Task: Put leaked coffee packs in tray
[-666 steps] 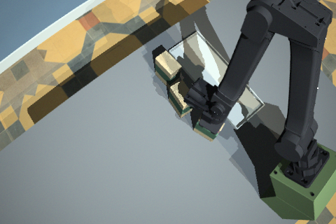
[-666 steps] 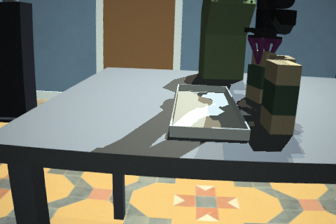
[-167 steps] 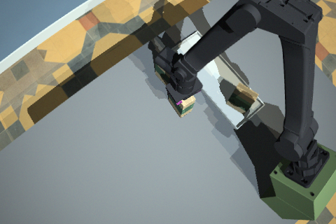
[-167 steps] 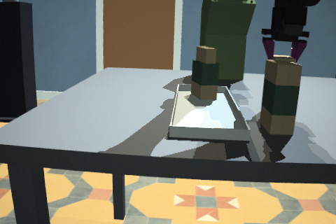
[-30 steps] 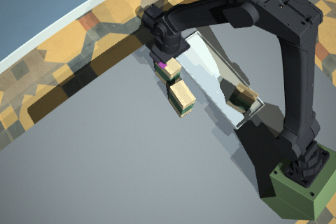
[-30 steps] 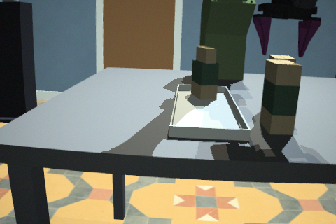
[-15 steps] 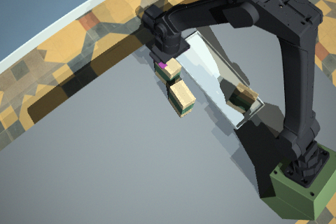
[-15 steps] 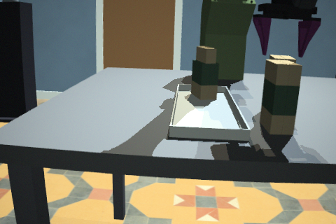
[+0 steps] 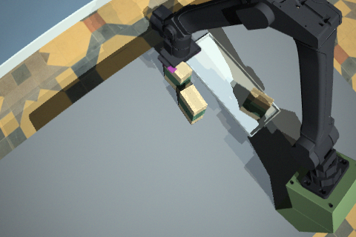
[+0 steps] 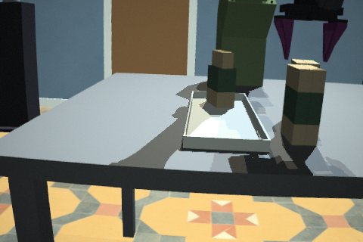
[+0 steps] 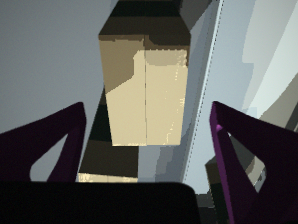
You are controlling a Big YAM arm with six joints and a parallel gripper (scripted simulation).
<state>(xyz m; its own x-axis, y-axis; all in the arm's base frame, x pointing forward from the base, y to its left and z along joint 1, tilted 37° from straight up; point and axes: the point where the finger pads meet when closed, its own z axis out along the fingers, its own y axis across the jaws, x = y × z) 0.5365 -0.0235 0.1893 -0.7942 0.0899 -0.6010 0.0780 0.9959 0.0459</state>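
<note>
hovering our black arm's purple-fingered gripper [image 10: 309,43] with jaws open and empty above the far tan-and-green coffee pack [image 9: 179,74] on the grey desk [image 9: 111,163], we judge the next move: descend astride and squeeze-test; one pack [image 10: 221,80] stands in the white tray [image 10: 226,144].

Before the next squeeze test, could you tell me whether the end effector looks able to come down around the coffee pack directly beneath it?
Probably yes. The end effector hangs open and empty above the pack, its fingers set wider than the pack. The second standing pack sits close, but off the closing line.
</note>
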